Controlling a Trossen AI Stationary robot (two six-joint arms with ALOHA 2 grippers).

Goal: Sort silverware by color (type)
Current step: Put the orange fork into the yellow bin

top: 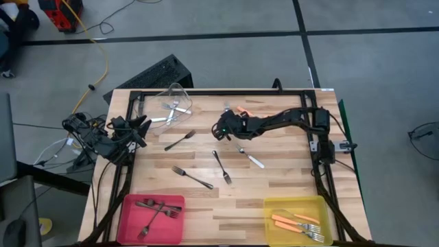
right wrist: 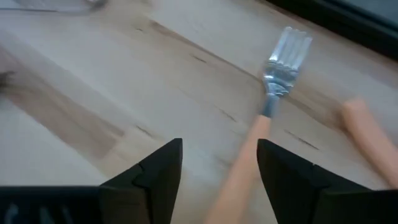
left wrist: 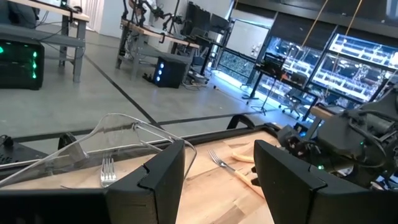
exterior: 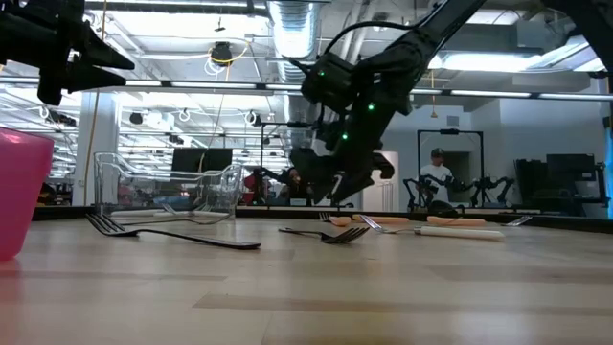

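My right gripper [top: 223, 127] [exterior: 330, 192] hovers open above the far middle of the table. In its wrist view its fingers [right wrist: 219, 162] stand on either side of an orange-handled fork [right wrist: 267, 106] lying flat on the wood, without touching it. A second orange handle [right wrist: 367, 134] lies beside it. Both orange forks [top: 243, 110] lie near the far edge. Three dark forks [top: 180, 140] [top: 192, 178] [top: 221, 167] and a pale-handled silver fork [top: 250, 156] lie loose mid-table. My left gripper [top: 135, 130] [left wrist: 219, 165] waits open at the left edge.
A clear bin [top: 177, 99] [left wrist: 124, 134] with silver forks stands at the far left. A pink bin [top: 152, 216] with dark forks sits at the near left, and a yellow bin [top: 296, 219] with orange forks at the near right. Bare wood lies between them.
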